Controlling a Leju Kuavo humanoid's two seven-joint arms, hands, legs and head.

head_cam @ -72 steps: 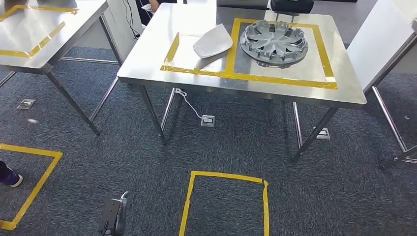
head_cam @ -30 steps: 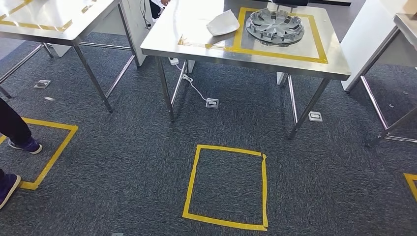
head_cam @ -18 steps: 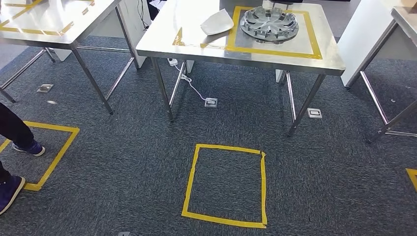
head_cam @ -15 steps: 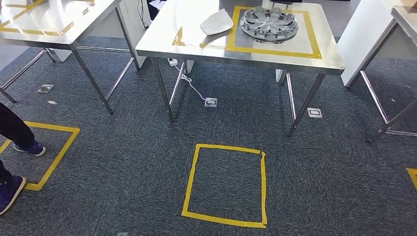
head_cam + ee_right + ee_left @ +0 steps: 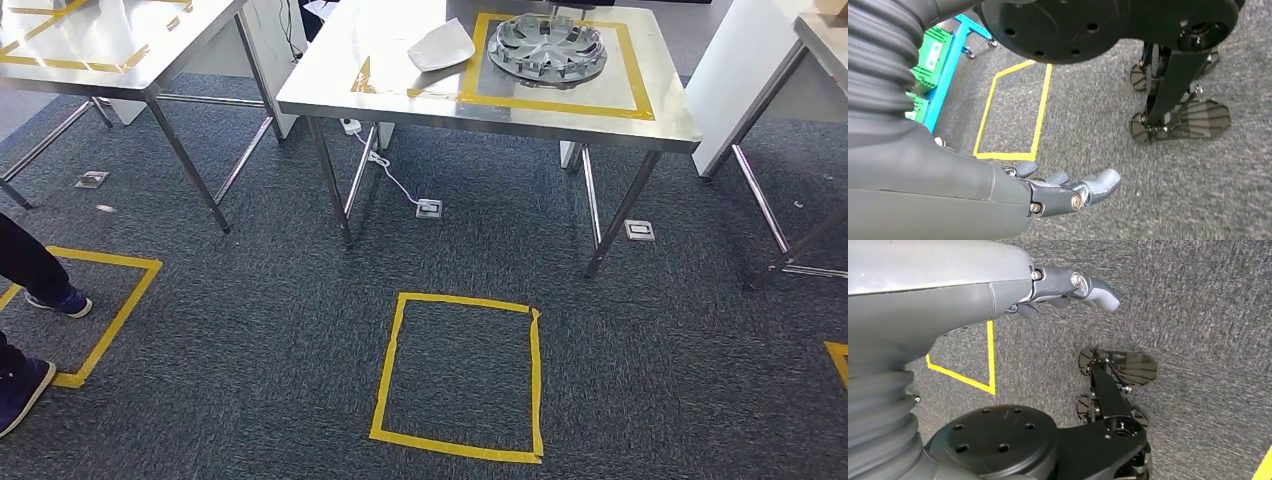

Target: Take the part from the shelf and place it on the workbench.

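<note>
Two parts lie on the steel bench [image 5: 500, 120] ahead in the head view: a silver wheel cover [image 5: 546, 46] inside the right-hand square of yellow tape, and a white curved shell [image 5: 441, 45] just beside it, resting in the left-hand marked area, its right edge at the tape line. They look close together; whether they touch cannot be told. No brand, label or writing can be read on either part or on the bench.

Head view, other items: a second bench [image 5: 110, 55] with yellow tape stands to the left; a third bench leg frame [image 5: 790, 240] is at the right edge. On the grey carpet, a yellow tape square [image 5: 460, 375] lies near the robot, another tape square [image 5: 90, 315] to the left. A person's dark shoes [image 5: 35, 340] stand at that left square. A white cable [image 5: 390, 180] runs down to a floor socket [image 5: 430, 209] under the bench.

Left wrist view: left hand [image 5: 1068, 290] hangs over the carpet, fingers loosely curled, holding nothing.

Right wrist view: right hand [image 5: 1068, 190] likewise hangs over the carpet, fingers slightly bent and apart, nothing in it. This view adds a blue-framed rack [image 5: 948, 60] with green bins [image 5: 930, 55] beside a tape square on the floor; print on the bins is too small to read.
</note>
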